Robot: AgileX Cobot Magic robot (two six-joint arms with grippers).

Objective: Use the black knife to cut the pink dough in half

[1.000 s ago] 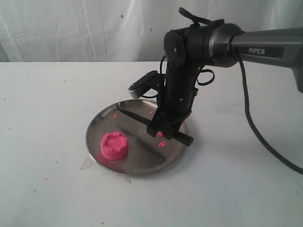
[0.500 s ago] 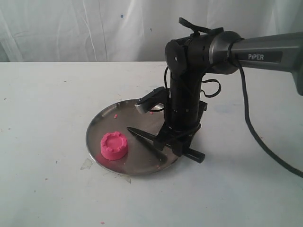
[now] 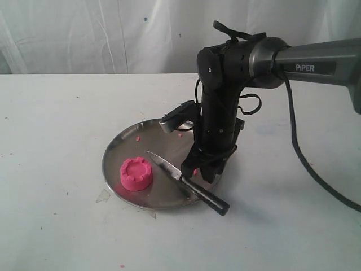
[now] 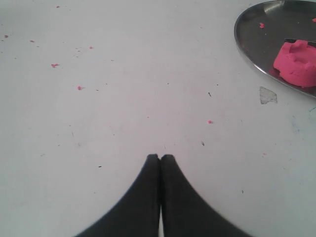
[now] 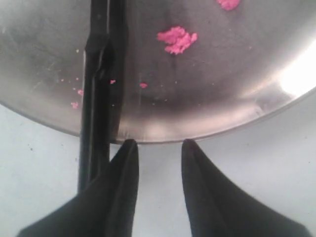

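The pink dough [image 3: 136,174], a round puck with a crimped rim, sits whole at the front left of the steel plate [image 3: 115,148]; it also shows in the left wrist view [image 4: 297,63]. The black knife [image 3: 186,183] lies flat across the plate's front right rim, tip toward the dough, handle off the plate. My right gripper [image 3: 204,169] hovers open just above the rim, the knife [image 5: 98,98] beside one finger and nothing between the fingers [image 5: 159,143]. My left gripper [image 4: 160,157] is shut and empty over bare table, away from the plate [image 4: 256,29].
Pink crumbs [image 5: 177,39] are scattered on the plate [image 5: 207,108] and tiny specks [image 4: 54,65] on the white table. A small tape scrap [image 4: 268,95] lies by the plate's rim. The right arm [image 3: 225,73] towers over the plate's right side, its cable [image 3: 304,158] trailing right.
The right gripper carried the knife from the plate's back toward its front right rim, then opened. The knife now lies loose on the rim, swung to point at the dough.
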